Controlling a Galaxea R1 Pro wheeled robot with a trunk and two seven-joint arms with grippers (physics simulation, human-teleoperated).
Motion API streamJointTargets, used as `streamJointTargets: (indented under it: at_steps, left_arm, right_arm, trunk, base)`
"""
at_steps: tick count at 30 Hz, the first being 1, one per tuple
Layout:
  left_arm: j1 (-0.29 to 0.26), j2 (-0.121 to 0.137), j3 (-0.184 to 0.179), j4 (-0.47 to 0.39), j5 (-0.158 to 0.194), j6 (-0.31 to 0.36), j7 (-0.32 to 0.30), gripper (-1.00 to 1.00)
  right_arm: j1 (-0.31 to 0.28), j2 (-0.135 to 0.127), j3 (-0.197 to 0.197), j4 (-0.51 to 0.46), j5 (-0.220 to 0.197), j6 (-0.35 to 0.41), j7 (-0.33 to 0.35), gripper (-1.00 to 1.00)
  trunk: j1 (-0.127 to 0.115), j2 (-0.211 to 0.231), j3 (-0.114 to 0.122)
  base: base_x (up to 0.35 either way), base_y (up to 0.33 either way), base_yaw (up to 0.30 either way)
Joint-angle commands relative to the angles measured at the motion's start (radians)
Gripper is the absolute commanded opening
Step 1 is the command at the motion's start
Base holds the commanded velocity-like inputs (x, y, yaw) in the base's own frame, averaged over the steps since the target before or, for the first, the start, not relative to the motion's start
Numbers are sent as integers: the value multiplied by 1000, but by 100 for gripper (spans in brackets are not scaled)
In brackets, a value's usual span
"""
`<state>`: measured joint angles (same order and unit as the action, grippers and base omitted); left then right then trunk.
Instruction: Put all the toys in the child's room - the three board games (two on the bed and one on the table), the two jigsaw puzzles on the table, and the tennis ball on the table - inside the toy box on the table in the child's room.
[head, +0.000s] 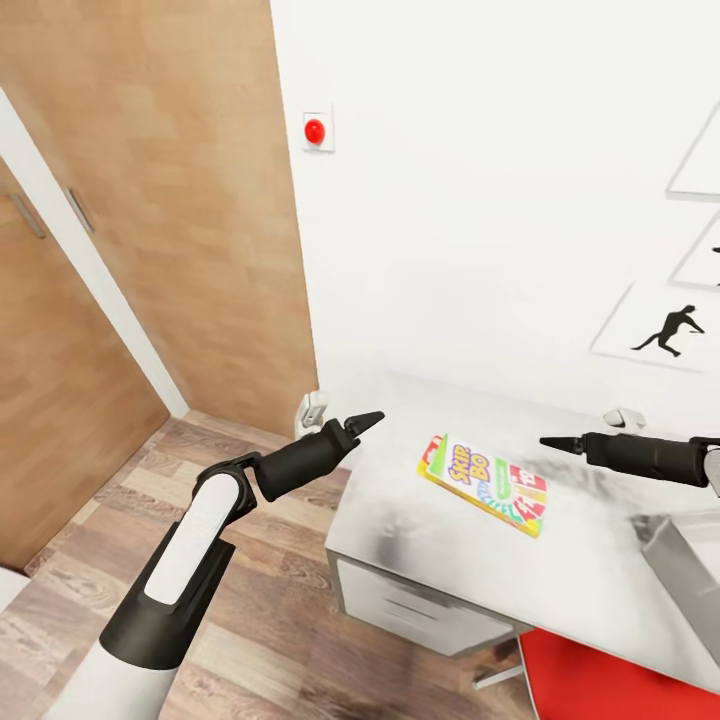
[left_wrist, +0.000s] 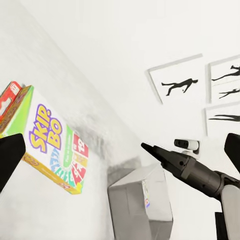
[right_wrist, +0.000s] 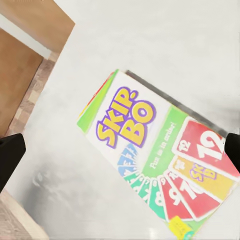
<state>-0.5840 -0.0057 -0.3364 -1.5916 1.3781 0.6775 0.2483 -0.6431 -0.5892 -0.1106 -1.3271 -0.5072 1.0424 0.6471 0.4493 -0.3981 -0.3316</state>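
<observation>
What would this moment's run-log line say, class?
stage: approach | board game flat on table, untouched | left tool: open, empty | right tool: open, empty | toy box at right

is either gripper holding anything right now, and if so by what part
Nothing is held. The left gripper and right gripper both hang empty above the table, and the Skip-Bo game box lies flat on it between them, untouched.

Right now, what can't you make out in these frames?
- Toy box: cut by the head view's right edge; contents unseen.
- Right tool: jaws overlap in profile; open or shut unclear.
- Left tool: likewise.
- Skip-Bo game: small print blurred, right wrist view.
</observation>
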Motion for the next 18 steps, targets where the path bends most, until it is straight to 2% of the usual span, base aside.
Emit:
streamJointTargets:
  at_steps: [1,8,14,18]
  left_arm:
    - [-1,0,0,-1,11,2,10,100]
    - [-1,28,3,-1,19,2,8,100]
    - [-1,36,2,-1,21,2,8,100]
    - [-1,41,2,-1,23,2,8,100]
  right_arm:
    - [-1,0,-1,0,5,5,7,100]
    - [17,5,-1,13,6,5,-24,100]
    - [23,10,0,18,6,5,-55,100]
    - [25,24,0,36,5,5,-88,100]
  trunk:
    - [1,-2,-2]
    - [1,-2,-1]
    - [1,-2,-1]
    - [1,-2,-1]
  base:
    - [79,61,0]
    - [157,124,0]
    - [212,167,-20]
    - [226,180,-139]
